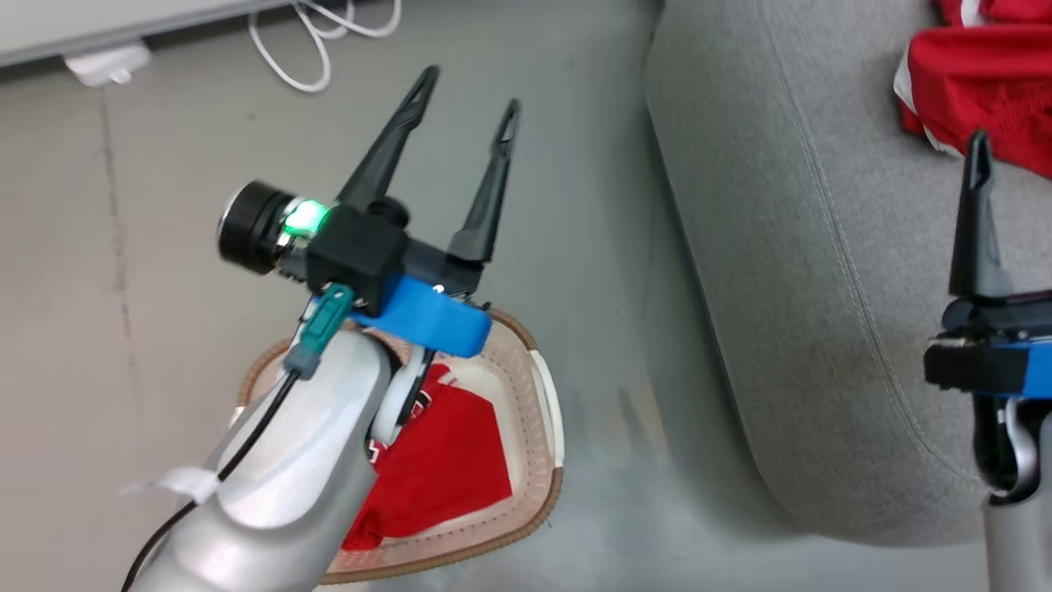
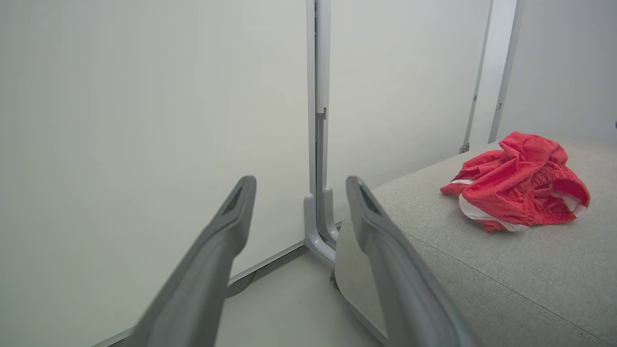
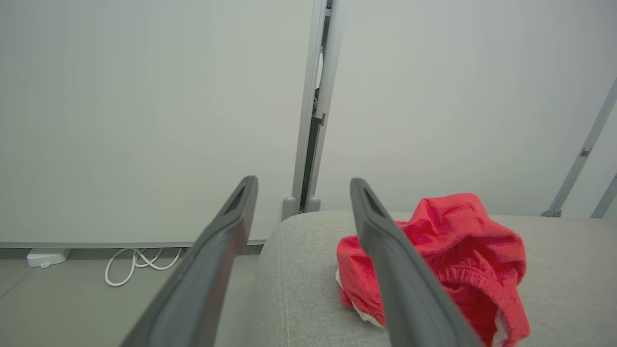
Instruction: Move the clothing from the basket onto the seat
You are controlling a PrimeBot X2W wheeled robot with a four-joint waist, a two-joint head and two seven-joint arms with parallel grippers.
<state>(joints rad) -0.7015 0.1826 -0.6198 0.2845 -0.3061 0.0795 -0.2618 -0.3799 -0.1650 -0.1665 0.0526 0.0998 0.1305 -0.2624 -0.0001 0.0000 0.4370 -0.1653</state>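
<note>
- Pale grey floor, plain white wall panels behind it, and a white cable looped at the foot of the wall.
- There's the seat, a big light grey cushion with a stitched seam, filling the right side of the head view.
- The red shorts with white trim lie in a crumpled heap on top of the seat, well in from its rounded edge.
- The left wrist view shows the same shorts bunched up, with the elastic waistband showing.
- The basket stands on the floor just beside the seat, its brown rim partly hidden under the left forearm.
- The red jersey lies inside the basket, with a bit of black-and-white marking showing near the arm.
- The left gripper hangs above the basket's far end with its fingers spread wide and nothing between them.
- The right gripper is over the seat, jaws well apart and empty.
- The shorts lie just beyond the right gripper's fingers, and nothing is pinching them.
- In the head view, one right finger points up toward the shorts, its tip just short of the cloth.
</note>
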